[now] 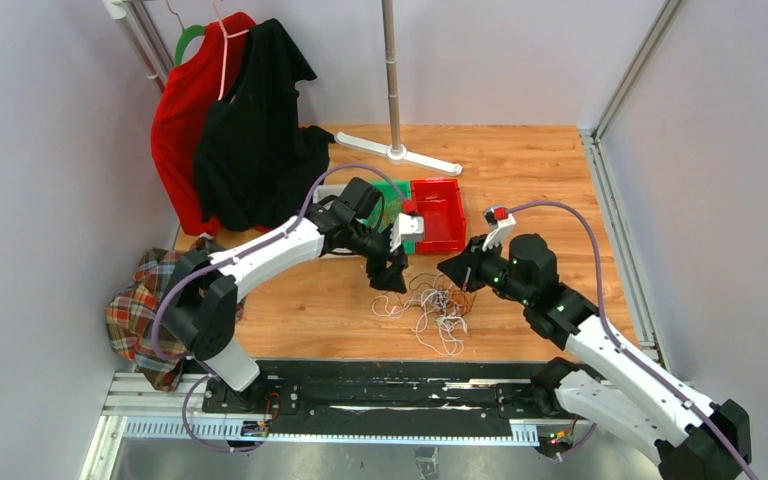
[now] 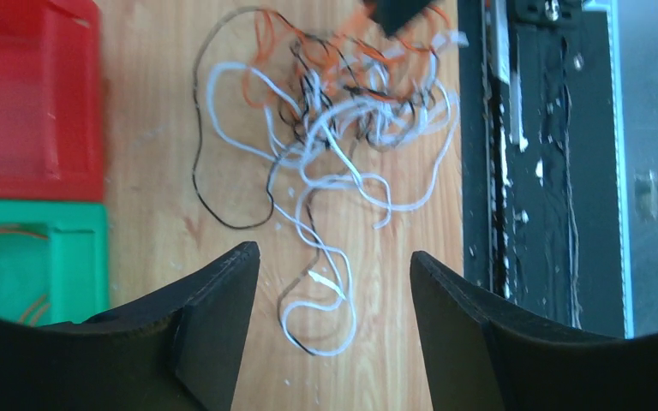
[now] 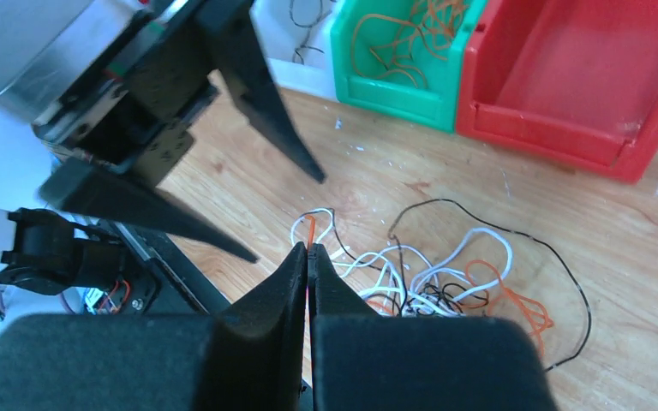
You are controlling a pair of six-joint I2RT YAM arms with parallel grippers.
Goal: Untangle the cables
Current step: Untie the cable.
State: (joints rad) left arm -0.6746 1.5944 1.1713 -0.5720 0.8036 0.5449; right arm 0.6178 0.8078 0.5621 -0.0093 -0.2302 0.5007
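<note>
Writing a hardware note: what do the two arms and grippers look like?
The left arm and right arm have white shells, black joints and a thick purple cable each. The left gripper and right gripper carry matte black wedge-shaped fingers tapering to tips.

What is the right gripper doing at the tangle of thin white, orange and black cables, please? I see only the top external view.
Observer: Its wrist view shows the right gripper shut, a thin orange strand rising from between its tips.
Operator: Is the left gripper holding anything?
Observer: No; the left gripper is open and empty over a loose white loop.
Operator: What is in the green plastic bin?
Observer: The green plastic bin holds orange wires.
</note>
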